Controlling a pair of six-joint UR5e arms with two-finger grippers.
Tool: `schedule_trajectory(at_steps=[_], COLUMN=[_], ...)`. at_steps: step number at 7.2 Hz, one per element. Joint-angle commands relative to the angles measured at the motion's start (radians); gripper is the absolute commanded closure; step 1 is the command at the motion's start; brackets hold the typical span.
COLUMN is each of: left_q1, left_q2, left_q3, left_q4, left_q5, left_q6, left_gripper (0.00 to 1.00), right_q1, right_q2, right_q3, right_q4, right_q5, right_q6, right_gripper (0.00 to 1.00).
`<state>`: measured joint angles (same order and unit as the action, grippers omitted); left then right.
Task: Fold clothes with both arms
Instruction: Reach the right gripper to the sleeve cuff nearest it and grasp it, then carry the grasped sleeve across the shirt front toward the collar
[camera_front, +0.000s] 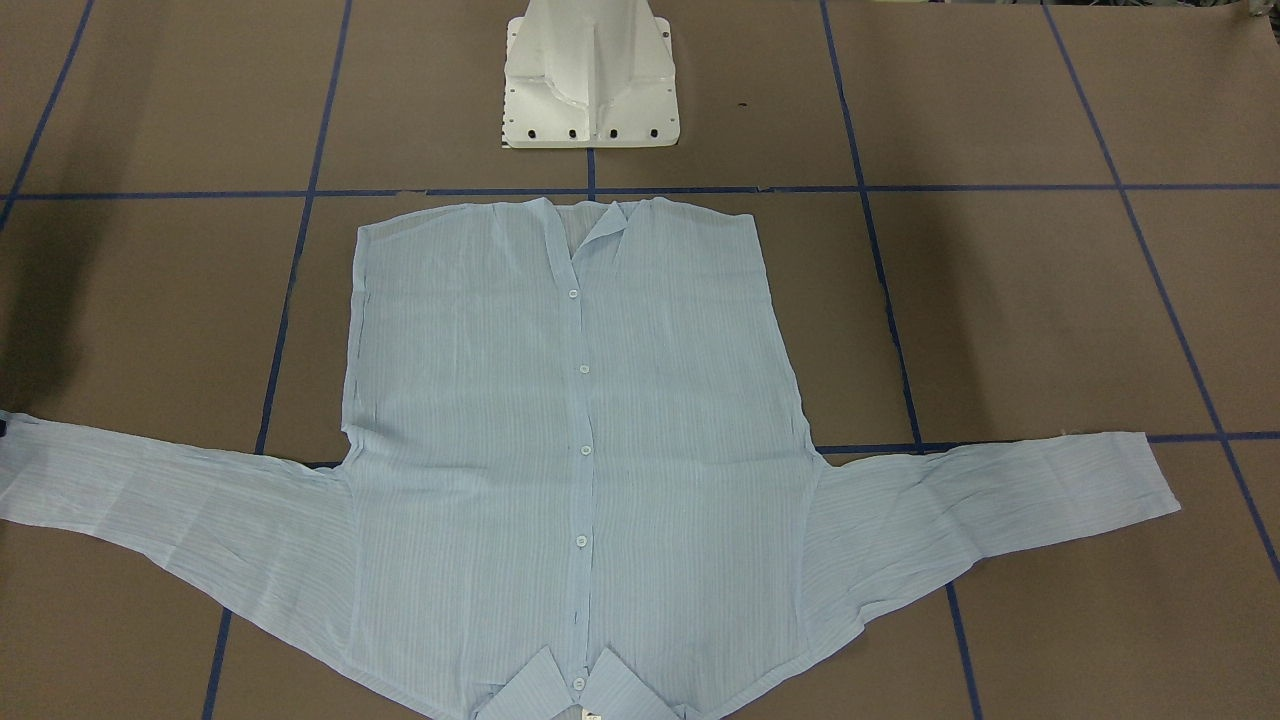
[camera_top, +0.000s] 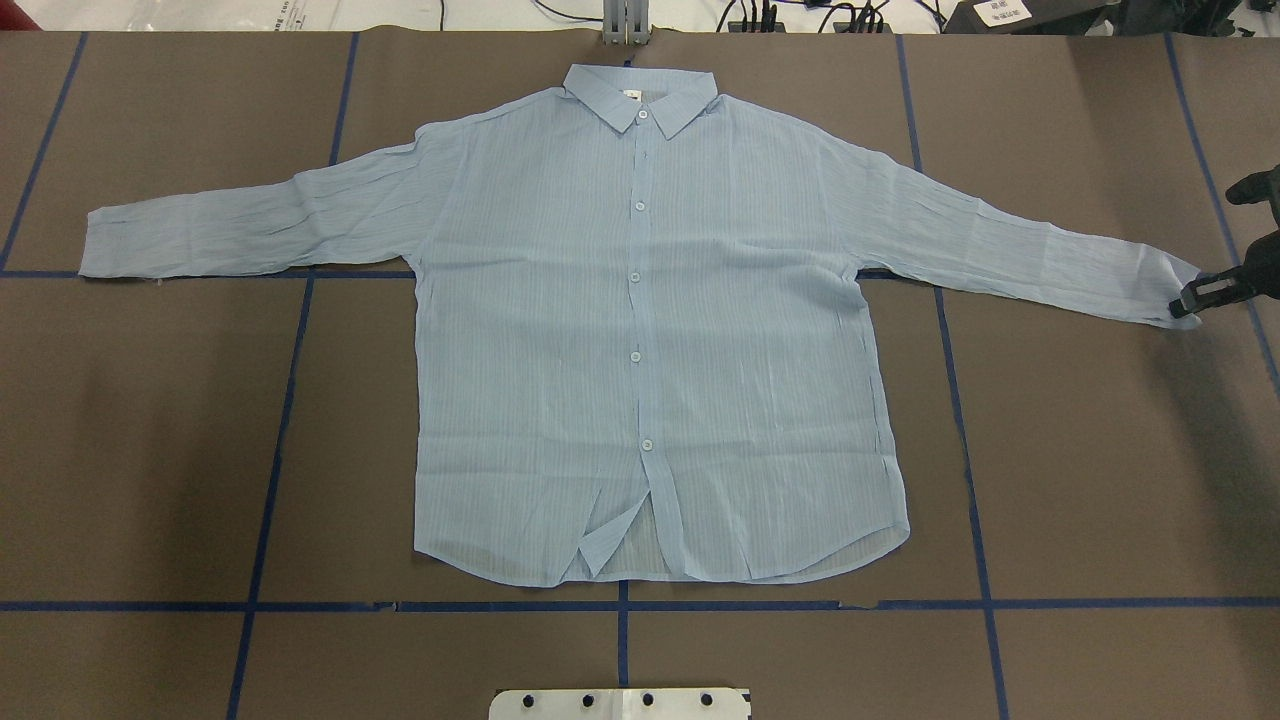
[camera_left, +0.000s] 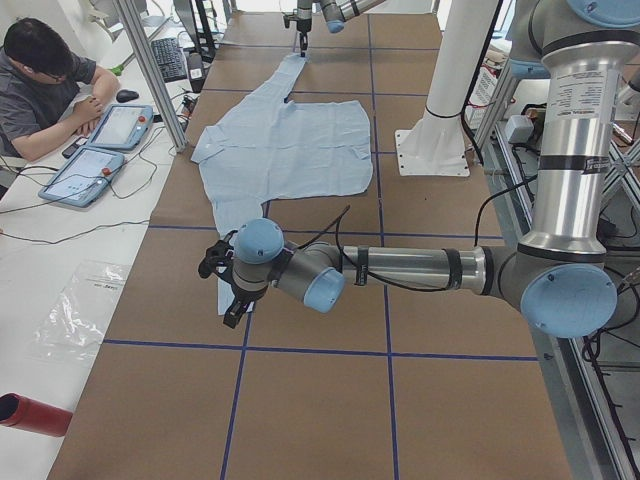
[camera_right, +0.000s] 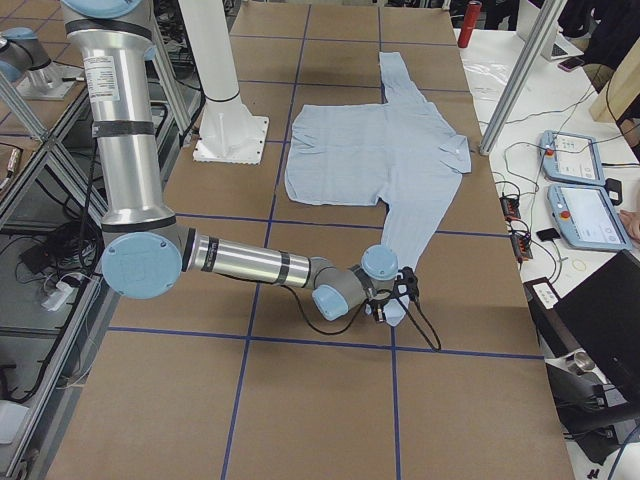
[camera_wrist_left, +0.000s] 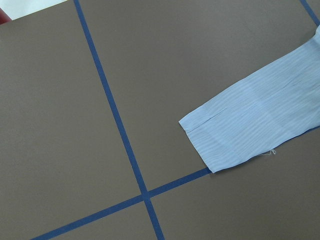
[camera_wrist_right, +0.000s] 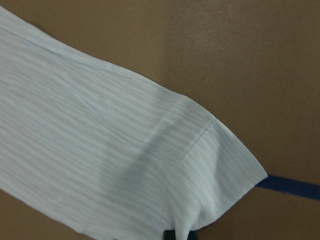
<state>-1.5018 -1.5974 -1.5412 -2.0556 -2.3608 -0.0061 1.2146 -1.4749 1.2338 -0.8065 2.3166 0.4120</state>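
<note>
The shirt (camera_top: 640, 330) lies flat on the brown tabletop (camera_top: 150, 450), front up and buttoned. Its collar is at the side far from the robot, and both sleeves are spread out to the sides. I see the right gripper (camera_top: 1196, 300) low at the end of the sleeve on the robot's right. Its fingers touch the corner of the cuff (camera_wrist_right: 210, 165) and are nearly closed on it. The left gripper (camera_left: 231, 312) hangs just beyond the other cuff (camera_wrist_left: 225, 135), which lies flat on the tabletop. Its fingers are wide open.
</note>
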Motion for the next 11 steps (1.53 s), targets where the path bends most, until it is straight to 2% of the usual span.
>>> schedule_trajectory(at_steps=[1,2,3,4,5,6,7,9,10,11], left_q1=[0.000,0.000,0.000,0.000,-0.002,-0.002,-0.002,0.000,-0.002,-0.002], left_q2=[-0.001,-0.001,-0.001,-0.001,0.002,0.004,0.004,0.007,0.010,0.011], left_q3=[0.000,0.000,-0.002,-0.002,-0.002,0.001,0.003,0.018,0.019,0.020], left_q4=[0.000,0.000,0.000,0.000,0.000,0.000,0.000,0.002,0.003,0.002], left_q5=[0.000,0.000,0.000,0.000,0.000,0.000,0.000,0.000,0.000,0.000], left_q6=[0.000,0.000,0.000,0.000,0.000,0.002,0.003,0.009,0.011,0.011], left_gripper=[0.00,0.00,0.00,0.00,0.00,0.00,0.00,0.00,0.00,0.00], right_q1=[0.055,0.055,0.051,-0.011,-0.097,-0.156,-0.211,-0.355,-0.406,-0.446], right_q2=[-0.010,0.002,0.066,0.146,0.247,0.354,0.460,0.618,0.713,0.833], right_q3=[0.096,0.169,0.217,0.258,0.248,0.239,0.240,0.225,0.166,0.045], right_q4=[0.004,0.000,-0.032,-0.058,-0.062,-0.122,-0.182,-0.209,-0.226,-0.224], right_q5=[0.068,0.093,0.096,0.115,0.113,0.104,0.049,-0.183,-0.251,-0.304], right_q6=[0.008,0.016,0.078,0.182,0.268,0.303,0.336,0.378,0.433,0.459], right_gripper=[1.00,1.00,1.00,1.00,1.00,1.00,1.00,1.00,1.00,1.00])
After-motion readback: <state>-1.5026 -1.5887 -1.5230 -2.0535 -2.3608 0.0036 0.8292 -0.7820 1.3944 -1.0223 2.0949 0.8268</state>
